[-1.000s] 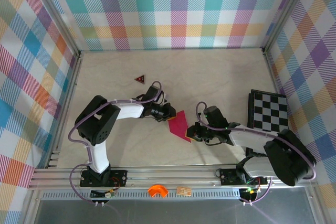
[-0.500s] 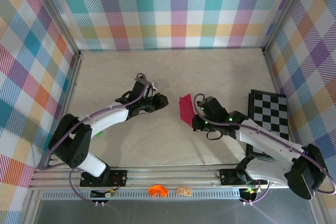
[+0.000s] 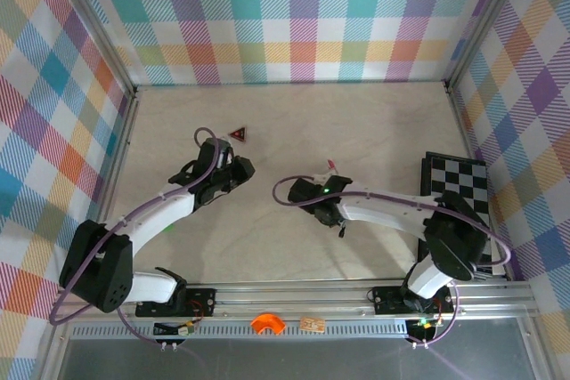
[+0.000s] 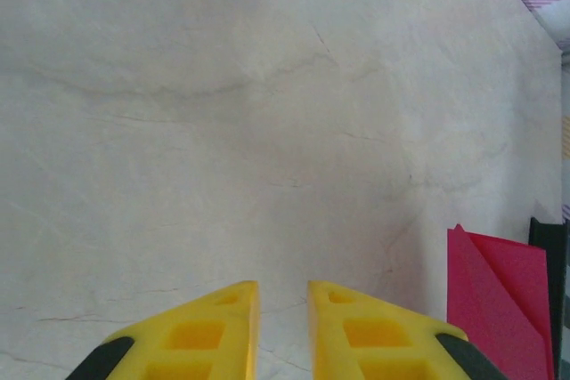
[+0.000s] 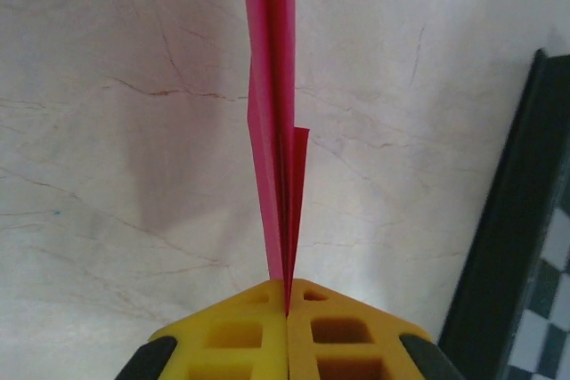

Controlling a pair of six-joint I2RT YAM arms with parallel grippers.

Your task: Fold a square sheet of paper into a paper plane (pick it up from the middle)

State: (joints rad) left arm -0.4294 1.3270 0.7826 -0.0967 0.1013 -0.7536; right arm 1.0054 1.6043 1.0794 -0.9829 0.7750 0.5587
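Note:
The magenta-pink sheet of paper [image 5: 272, 113], folded into layers, stands edge-on and runs straight out from my right gripper [image 5: 287, 295], which is shut on its near end. From above it shows as a thin pink sliver [image 3: 331, 165] just beyond the right gripper [image 3: 327, 181], mid-table. In the left wrist view the folded paper [image 4: 499, 300] appears at the lower right as a pointed, creased shape. My left gripper [image 4: 283, 295] hovers over bare table with a narrow gap between its yellow fingers and nothing in it. It sits to the left of the paper [image 3: 237, 169], well apart from it.
A tiny dark red triangle [image 3: 237, 133] lies on the table just beyond the left gripper. The black-and-white checkerboard [image 3: 456, 191] lies at the right wall, and its dark edge [image 5: 508, 220] shows right of the paper. Plaid walls enclose the table.
The left gripper has let go of the paper and drawn back to the left. The right gripper has carried the paper right and away, turning it edge-on.

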